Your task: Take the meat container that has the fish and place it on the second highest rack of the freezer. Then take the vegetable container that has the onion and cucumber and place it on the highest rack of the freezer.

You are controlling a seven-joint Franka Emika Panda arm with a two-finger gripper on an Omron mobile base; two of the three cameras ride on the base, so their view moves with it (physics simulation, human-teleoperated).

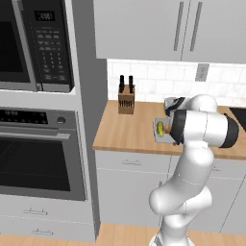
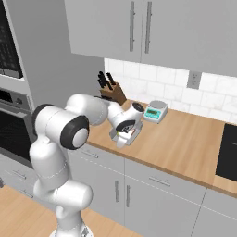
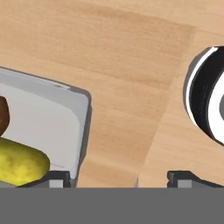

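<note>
The vegetable container (image 3: 52,118) is a shallow grey tray on the wooden counter. In the hand view its right wall stands between my fingertips. Inside it lie the yellow-green cucumber (image 3: 22,165) and, at the left edge of that view, a slice of the reddish-brown onion (image 3: 2,116). My gripper (image 3: 124,178) is open and low over the tray's end, one fingertip (image 3: 57,178) inside the tray and the other outside over the wood. In the left base view my forearm covers much of the tray (image 1: 157,121); cucumber (image 1: 159,129) and onion (image 1: 166,128) peek out. In the right base view the hand (image 2: 124,135) sits on the tray (image 2: 135,134).
A knife block (image 1: 126,99) stands against the tiled wall, left of the tray. A small kitchen scale (image 2: 155,111) sits to the right of the block. The black-fronted wall oven (image 1: 36,158) and a microwave (image 1: 33,43) fill the tall unit at the left. The counter's front edge (image 3: 153,131) runs close by the tray.
</note>
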